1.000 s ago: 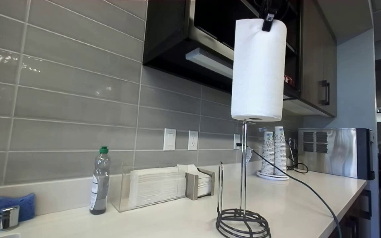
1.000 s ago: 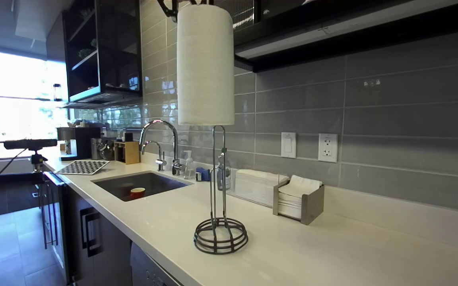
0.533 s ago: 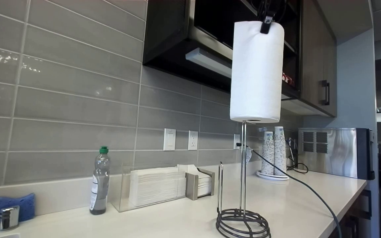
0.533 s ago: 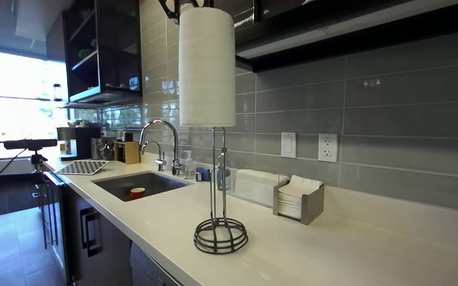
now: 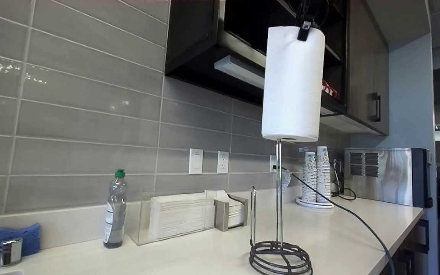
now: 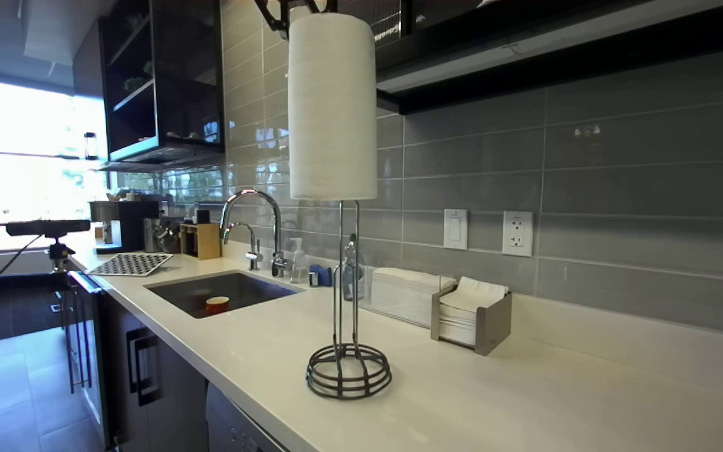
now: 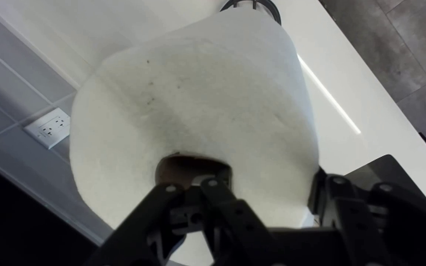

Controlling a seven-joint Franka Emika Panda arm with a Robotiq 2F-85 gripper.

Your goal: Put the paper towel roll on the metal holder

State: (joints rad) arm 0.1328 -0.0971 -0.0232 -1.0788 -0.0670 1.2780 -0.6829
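White counter (image 6: 462, 389) bears the metal holder (image 5: 280, 208) near grey tiles (image 6: 637, 251).

Beyond the paper towel roll (image 6: 332, 107), we see a window (image 6: 32, 135) blown out by daylight; in the wrist view, glare streaks the worktop (image 7: 361, 99) past the roll.

In both exterior views, the way down below the paper towel roll (image 5: 292, 88) is taken up by the upright metal holder (image 5: 280, 206). Toward the wall (image 6: 637, 194), passage is obstructed by the napkin caddy (image 6: 493, 323), with a gap left between it and the metal holder; the countertop (image 6: 556, 408) is crossed by a power cable (image 5: 353, 213).
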